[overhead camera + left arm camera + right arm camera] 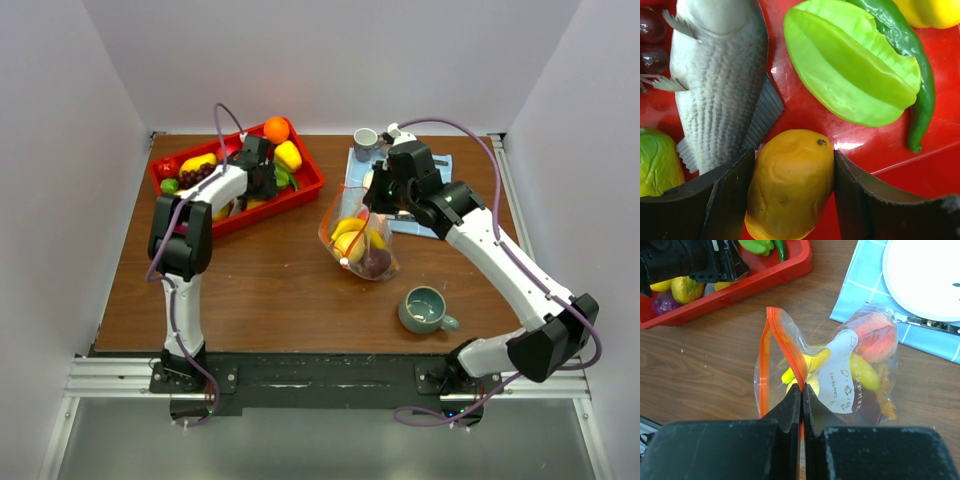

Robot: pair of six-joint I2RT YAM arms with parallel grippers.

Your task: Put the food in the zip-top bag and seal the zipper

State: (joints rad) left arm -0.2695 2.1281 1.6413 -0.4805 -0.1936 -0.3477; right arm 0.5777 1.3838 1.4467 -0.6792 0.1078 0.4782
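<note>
Jaws of the left gripper [794,159] reach down into the red tray [312,186], one finger at each side of a yellow-orange fruit [790,190] lying on the tray floor. Both fingers [725,200] sit right at its skin; whether they press on it I cannot tell. Further into the tray from that fruit lie a grey scaled fish [720,80], a pale green starfruit [855,70] and a dark green chilli [921,95] curving along the starfruit's far side. Dark grapes [650,42] show beside the fish, and an orange [276,129] sits at the tray's back corner.

Right of the tray and apart from it, the zip-top bag [850,370] rests on the wooden surface [260,290]. It already holds food: yellow pieces, a pink-red piece and something dark purple show through the clear plastic. The zipper [784,340] stands up as an orange strip with its two sides parted. The right gripper [801,392] has its jaws pinched tight on the bag's top edge, just where the orange strip comes down.

Beyond the bag from the tray lies a blue checked cloth [865,290] carrying a white plate [925,275]. A green mug [426,308] stands on the surface well apart from the tray — nearer the arm bases.
</note>
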